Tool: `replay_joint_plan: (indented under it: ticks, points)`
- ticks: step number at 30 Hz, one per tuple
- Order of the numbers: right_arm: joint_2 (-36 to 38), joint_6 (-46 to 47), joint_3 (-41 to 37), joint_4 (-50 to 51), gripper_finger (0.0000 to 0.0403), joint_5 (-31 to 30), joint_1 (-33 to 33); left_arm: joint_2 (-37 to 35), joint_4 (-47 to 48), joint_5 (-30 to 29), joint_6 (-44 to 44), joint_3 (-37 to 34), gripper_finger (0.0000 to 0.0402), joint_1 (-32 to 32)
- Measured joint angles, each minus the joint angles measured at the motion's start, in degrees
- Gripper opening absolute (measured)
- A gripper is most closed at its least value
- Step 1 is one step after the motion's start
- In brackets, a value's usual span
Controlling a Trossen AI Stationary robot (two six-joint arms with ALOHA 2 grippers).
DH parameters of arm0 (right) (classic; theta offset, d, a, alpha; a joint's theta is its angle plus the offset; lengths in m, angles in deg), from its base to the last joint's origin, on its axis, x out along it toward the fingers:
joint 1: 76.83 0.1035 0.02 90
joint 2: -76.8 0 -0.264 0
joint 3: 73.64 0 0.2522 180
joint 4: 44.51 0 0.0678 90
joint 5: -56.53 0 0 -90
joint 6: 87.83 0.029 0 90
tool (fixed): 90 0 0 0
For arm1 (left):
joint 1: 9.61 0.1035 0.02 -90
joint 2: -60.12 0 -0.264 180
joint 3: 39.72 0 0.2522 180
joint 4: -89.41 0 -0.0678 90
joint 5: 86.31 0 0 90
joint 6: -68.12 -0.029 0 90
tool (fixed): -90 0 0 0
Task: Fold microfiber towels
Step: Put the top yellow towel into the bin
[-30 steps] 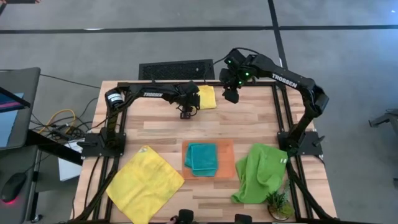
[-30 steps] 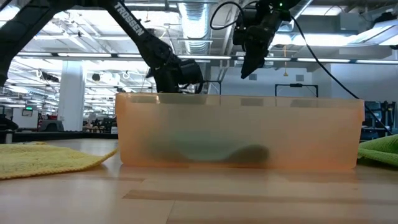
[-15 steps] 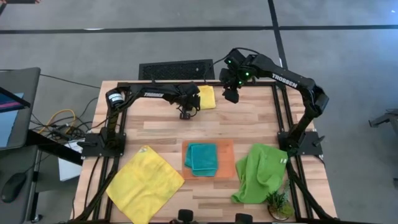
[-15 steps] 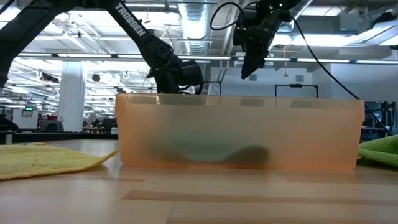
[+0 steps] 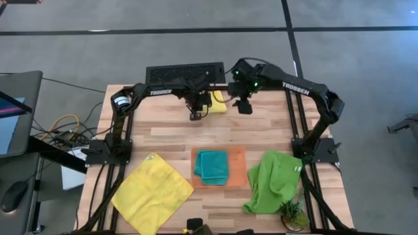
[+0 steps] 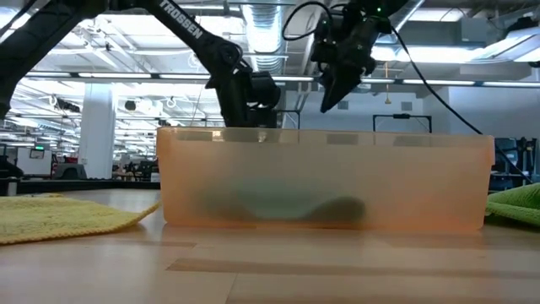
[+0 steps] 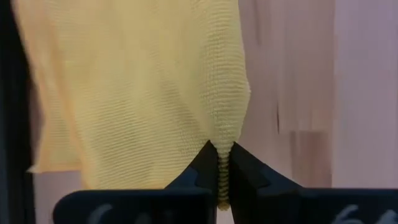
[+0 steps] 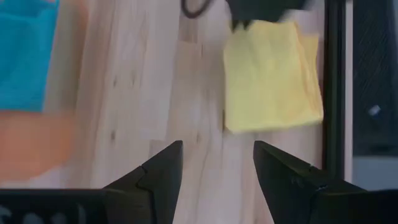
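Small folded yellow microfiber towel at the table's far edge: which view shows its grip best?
The left wrist view: the left end effector is shut on an edge of the small folded yellow microfiber towel. The right wrist view shows the whole towel, the high view only part beside the arm, the low view none.

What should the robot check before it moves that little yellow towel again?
1. Left gripper has the cloth: ok. Its fingers are pinched shut on an edge of the folded yellow towel.
2. Right gripper ready: ok. It is open and holds nothing, hovering near the same towel.
3. Towel fully folded and flat: cannot tell; the left arm hides part of it from above.
4. Orange tray has room: not ok for laying flat; the folded teal towel fills most of it.
5. Towels left to fold: not ok yet. The big yellow towel lies spread out and the lime green towel is crumpled.
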State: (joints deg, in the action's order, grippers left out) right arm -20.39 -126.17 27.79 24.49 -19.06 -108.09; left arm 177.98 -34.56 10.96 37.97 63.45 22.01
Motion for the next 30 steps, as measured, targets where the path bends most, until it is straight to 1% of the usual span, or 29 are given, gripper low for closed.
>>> replay_joint_plan:
  ticks: [7,9,12,16,17,19,24,30]
  points:
    - [0.0,1.8,-8.8,-17.1,0.0221,-3.2,2.0,0.0,4.1,0.5,0.8,4.5,0.0001,1.2]
    - [0.0,1.9,-10.6,-19.3,0.0221,-4.4,2.3,-0.1,4.6,0.5,0.6,5.5,0.0001,1.3]
    - [-0.1,1.9,-12.6,-22.7,0.0221,-4.3,2.4,-0.1,5.1,0.7,0.6,6.2,0.0001,1.3]
    - [-1.9,3.0,-14.9,-24.7,0.0221,-4.8,2.3,-0.1,5.0,2.9,0.8,7.1,0.0001,1.3]
    - [-2.9,3.3,-14.8,-26.3,0.0221,-5.6,2.3,-0.1,5.0,3.1,1.0,7.2,0.0001,1.3]
    - [-4.7,3.4,-14.9,-25.9,0.0221,-6.2,2.3,-0.1,4.9,3.1,1.3,7.2,0.0,1.3]
    - [-8.2,3.9,-14.8,-28.2,0.0221,-11.0,2.2,-0.1,5.1,3.1,2.0,7.2,0.0,1.4]
    - [-9.7,3.8,-14.6,-28.4,0.0221,-11.1,2.0,-0.1,4.8,3.1,2.3,7.2,0.0,1.5]
